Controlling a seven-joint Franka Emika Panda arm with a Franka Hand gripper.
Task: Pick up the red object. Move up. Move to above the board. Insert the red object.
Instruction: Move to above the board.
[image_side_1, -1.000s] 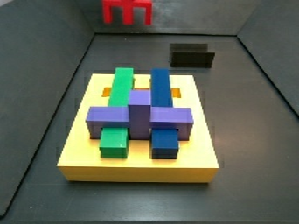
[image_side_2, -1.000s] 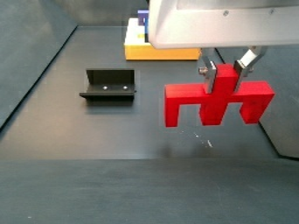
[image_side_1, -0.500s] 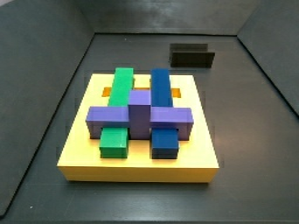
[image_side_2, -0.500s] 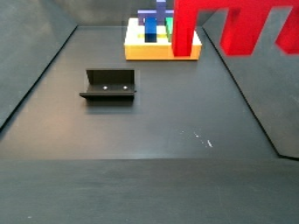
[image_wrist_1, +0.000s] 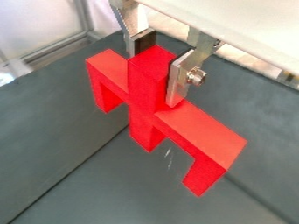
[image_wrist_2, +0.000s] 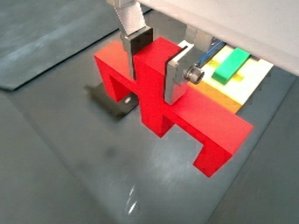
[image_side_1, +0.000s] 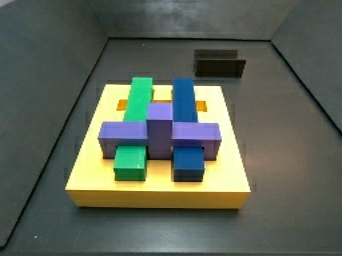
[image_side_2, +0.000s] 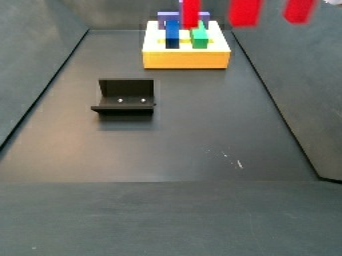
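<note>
I see gripper high off floor | fingers clamp bright red blocky arch by stem, legs down for insertion | thick yellow slotted board ahead

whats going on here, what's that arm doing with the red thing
The gripper is shut on the stem of the red object and holds it in the air above the dark floor. In a side view only the legs of the red piece show at the top edge, near the board. The board, with its green, blue and purple blocks, has no red piece in it yet.
</note>
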